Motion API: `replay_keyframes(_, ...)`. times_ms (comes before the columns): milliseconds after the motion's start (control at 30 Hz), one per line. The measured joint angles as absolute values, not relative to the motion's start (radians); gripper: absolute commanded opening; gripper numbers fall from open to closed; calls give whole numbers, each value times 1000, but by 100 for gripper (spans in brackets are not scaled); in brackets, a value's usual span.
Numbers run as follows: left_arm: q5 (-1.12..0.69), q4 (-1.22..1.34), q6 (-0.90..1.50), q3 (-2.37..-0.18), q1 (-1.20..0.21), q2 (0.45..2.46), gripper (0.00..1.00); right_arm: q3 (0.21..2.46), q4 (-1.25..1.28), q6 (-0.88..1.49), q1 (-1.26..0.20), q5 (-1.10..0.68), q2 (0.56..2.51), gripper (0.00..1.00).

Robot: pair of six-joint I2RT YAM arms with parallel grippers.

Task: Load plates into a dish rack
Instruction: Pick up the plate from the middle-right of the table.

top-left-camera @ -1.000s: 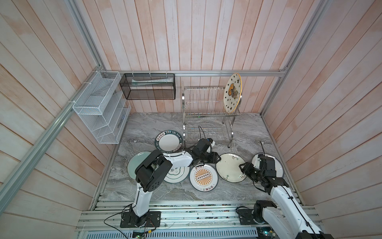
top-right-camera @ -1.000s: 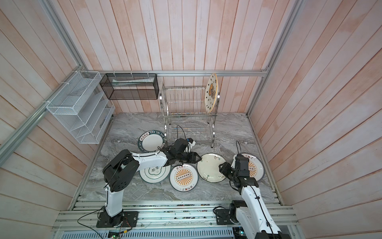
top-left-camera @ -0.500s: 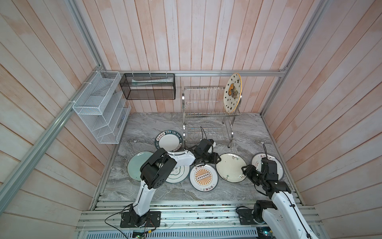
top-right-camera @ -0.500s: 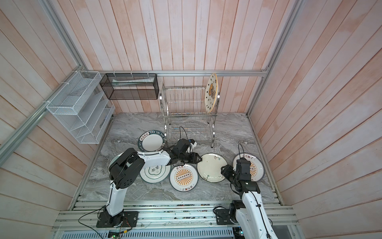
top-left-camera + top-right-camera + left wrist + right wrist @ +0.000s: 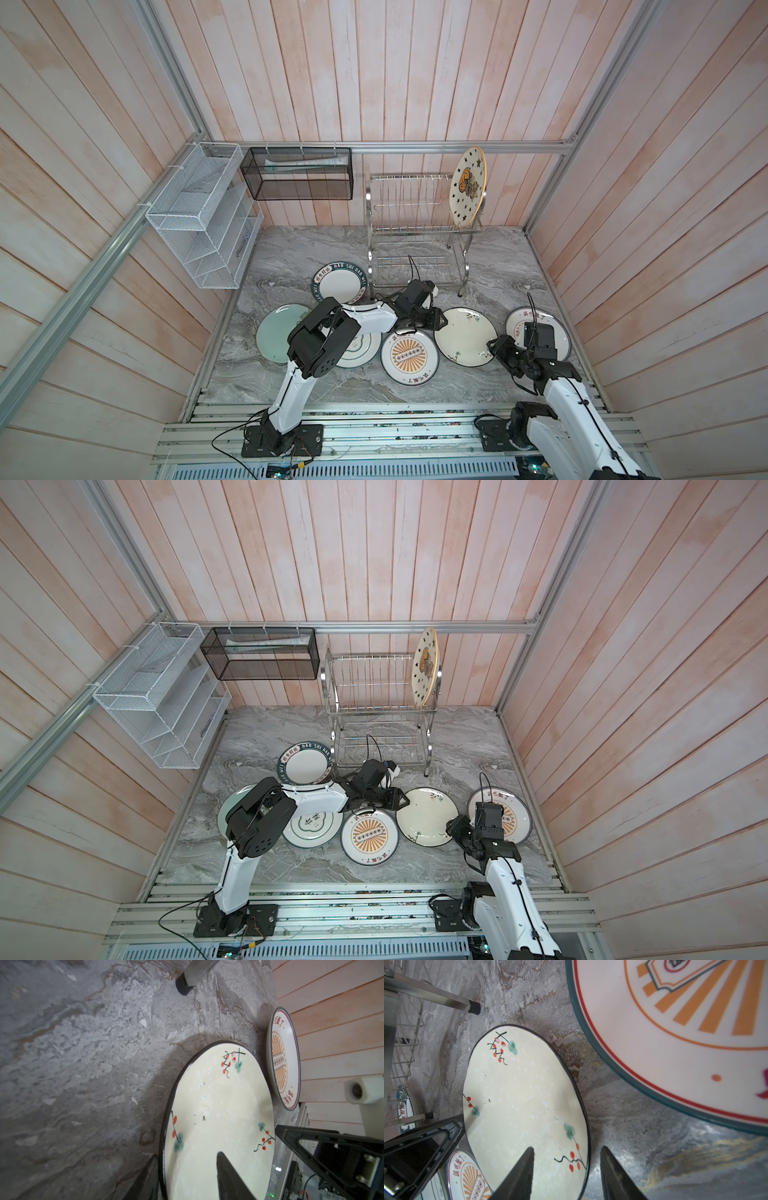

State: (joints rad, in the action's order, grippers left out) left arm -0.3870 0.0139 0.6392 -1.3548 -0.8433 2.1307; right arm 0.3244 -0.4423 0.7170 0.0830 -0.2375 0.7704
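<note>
A cream floral plate (image 5: pixel 465 336) (image 5: pixel 428 817) lies flat on the marble, seen in both top views. My left gripper (image 5: pixel 188 1154) is open, and its fingers straddle the plate's (image 5: pixel 218 1105) dark rim. From the opposite side my right gripper (image 5: pixel 568 1147) is open astride the plate's (image 5: pixel 519 1095) rim. The steel dish rack (image 5: pixel 415 232) (image 5: pixel 374 712) holds one black-starred plate (image 5: pixel 467 187) upright at the right end of its top tier. A green-lettered plate (image 5: pixel 340 282), a pale green plate (image 5: pixel 272 332), a quatrefoil plate (image 5: pixel 361 349) and two sunburst plates (image 5: pixel 409 357) (image 5: pixel 536 328) lie flat.
A white mesh organizer (image 5: pixel 203 224) hangs on the left wall and a black mesh basket (image 5: pixel 299 174) on the back wall. A rack leg (image 5: pixel 193 974) stands close behind the cream plate. Wooden walls close in both sides.
My left gripper's jaws have narrowed a little around the cream plate's rim. The right gripper has shifted slightly toward the front. The plates have not moved.
</note>
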Motion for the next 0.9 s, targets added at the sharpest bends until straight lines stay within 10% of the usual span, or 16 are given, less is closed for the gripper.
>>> replay_keyframes(900,-411,-9,641,-1380,-845,2170,27,228,-292,759,95,-343,800,43)
